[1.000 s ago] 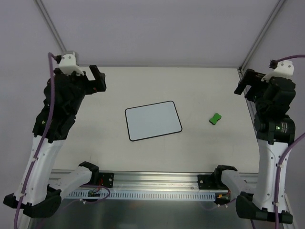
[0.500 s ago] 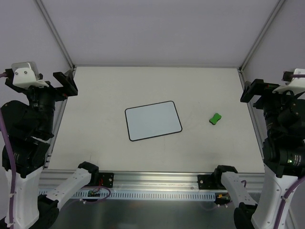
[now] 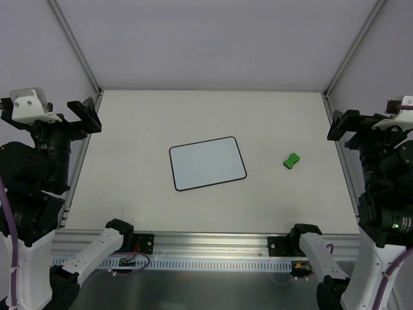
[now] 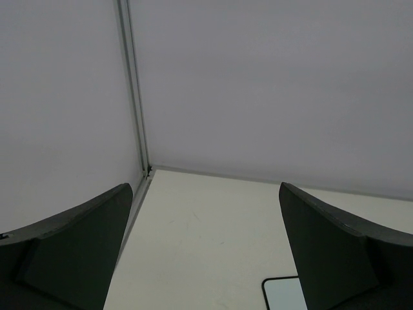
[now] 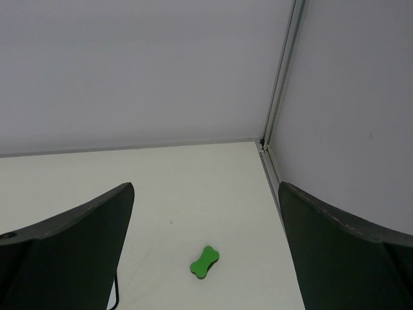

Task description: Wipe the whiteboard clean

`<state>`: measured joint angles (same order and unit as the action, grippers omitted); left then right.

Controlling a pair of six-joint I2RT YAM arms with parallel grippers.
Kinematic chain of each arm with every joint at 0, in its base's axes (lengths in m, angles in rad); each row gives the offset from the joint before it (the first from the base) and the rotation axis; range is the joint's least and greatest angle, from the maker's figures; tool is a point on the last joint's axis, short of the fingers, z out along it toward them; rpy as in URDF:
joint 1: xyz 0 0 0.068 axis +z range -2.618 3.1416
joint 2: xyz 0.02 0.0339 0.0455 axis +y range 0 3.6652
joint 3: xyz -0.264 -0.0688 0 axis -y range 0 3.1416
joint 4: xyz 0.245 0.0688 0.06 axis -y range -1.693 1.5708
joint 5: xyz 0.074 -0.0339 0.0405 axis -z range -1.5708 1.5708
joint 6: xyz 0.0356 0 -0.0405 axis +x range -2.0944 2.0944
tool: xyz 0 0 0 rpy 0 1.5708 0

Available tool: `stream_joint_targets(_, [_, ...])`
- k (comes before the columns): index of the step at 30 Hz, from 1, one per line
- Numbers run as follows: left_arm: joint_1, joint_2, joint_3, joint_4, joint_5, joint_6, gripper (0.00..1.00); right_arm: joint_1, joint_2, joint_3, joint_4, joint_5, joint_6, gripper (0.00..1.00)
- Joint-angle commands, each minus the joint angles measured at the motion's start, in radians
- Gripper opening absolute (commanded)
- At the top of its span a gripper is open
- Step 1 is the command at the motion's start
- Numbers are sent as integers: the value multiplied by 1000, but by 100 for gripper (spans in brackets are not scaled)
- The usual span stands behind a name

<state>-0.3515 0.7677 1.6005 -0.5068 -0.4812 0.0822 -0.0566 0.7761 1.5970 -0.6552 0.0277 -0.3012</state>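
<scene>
Table [image 3: 193,110]: pale top, walled on three sides, metal rail along the near edge.

Left arm [image 3: 32,187]: raised at the left edge of the table, off the work area. Right arm [image 3: 387,187]: same posture at the right edge.

Whiteboard [image 3: 207,163]: flat on the table around the middle, a little left of centre and turned slightly off square. Black rim, rounded corners, face reads plain white. Well apart from both arms. Left wrist view catches only one corner of it [image 4: 284,294], low in the picture beside the right-hand finger.

Left gripper [image 4: 203,213]: jaws spread wide, nothing between them, aimed at the far left corner of the enclosure. Right gripper [image 5: 205,194]: jaws also spread wide, nothing gripped, aimed at the far right corner.

Eraser [image 3: 292,160]: small green block on the table, right of the whiteboard, near it but not touching. Right wrist view shows it [image 5: 204,262] low in the picture, on the table beyond the gap between the fingers.
</scene>
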Motion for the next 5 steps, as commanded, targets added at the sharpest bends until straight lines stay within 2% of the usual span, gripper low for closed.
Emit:
stream_joint_targets(1, [9, 1, 18, 21, -11, 8, 99, 6, -3, 26, 42, -12, -21, 99])
stream_joint_targets(5, [9, 4, 19, 21, -5, -2, 99, 6, 5, 26, 46, -12, -21, 99])
